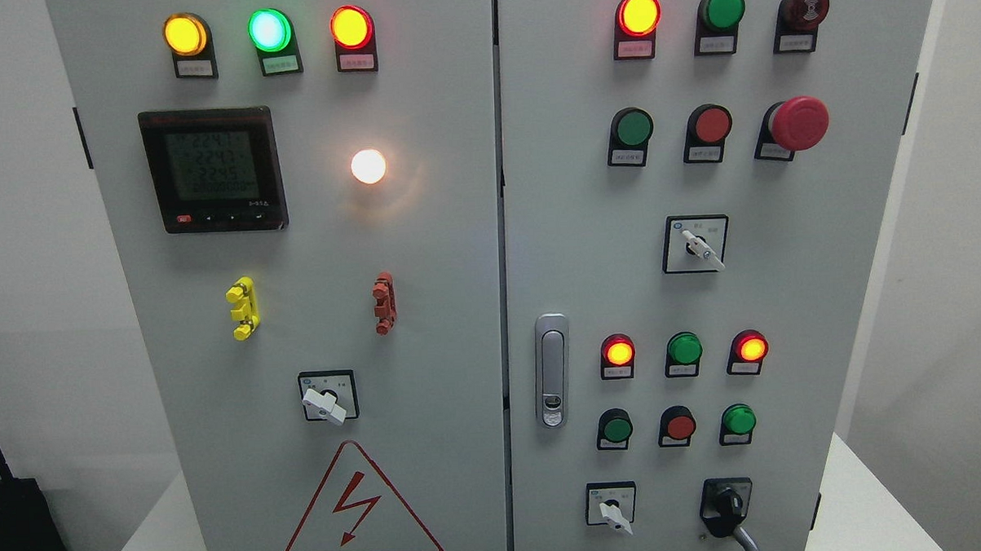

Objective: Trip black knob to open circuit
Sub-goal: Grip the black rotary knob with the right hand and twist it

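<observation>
black knob sat at the cabinet's bottom right with open panel around it, no robot hand in view so grip state couldn't be told, warning triangle read 有电危险, meter showed faint 224-ish digits.

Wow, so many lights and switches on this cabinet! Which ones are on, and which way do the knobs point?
Top-left yellow lamp: lit.
Green lamp: lit.
Red lamp: lit.
White lamp: lit, bright.
Meter display: on, showing digits.
Top-right red lamp: lit.
Emergency stop button: sticking out.
Black knob: untouched, handle pointing down-right.
Door latch: flush, door closed.
Robot hands: not in view.
</observation>
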